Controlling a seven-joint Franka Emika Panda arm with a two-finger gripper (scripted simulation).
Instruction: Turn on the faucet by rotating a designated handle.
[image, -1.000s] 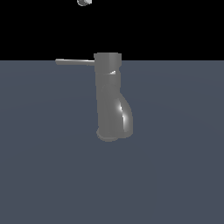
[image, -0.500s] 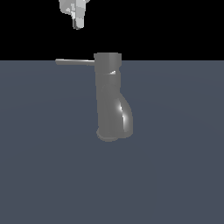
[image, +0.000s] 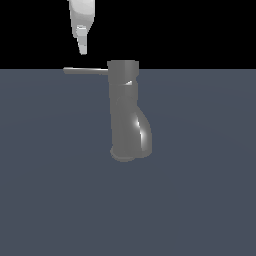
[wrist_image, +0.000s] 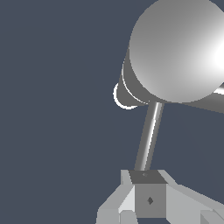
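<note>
1. The likeliest fault, as a judgement: the handle (image: 86, 71) is a thin rod, and the end effector (image: 82, 48) hangs above its outer part, towards the exterior view's left; a descent that is slightly off to the near or far side would let the tip slide past the rod without catching it; the rod would then not turn.
2. A second risk: a push straight down on the rod would load it and not rotate it; a contact nearer the cap would give less leverage, so the outer end seems the better place to press sideways.
3. The faucet (image: 127, 112) stands on the dark grey floor (image: 200, 200), near the middle of the exterior view; its handle juts level from the cylindrical cap (image: 123, 67) towards that view's left; the bulging spout end sits low.
4. The arm comes down from the top of the exterior view, the end effector pointing downward, apart from the rod; in the wrist view the rod (wrist_image: 148, 138) runs from the cap (wrist_image: 177, 50) towards the end effector (wrist_image: 146, 199).
5. The end effector holds nothing; how far its fingers stand apart cannot be told from either view.
</note>
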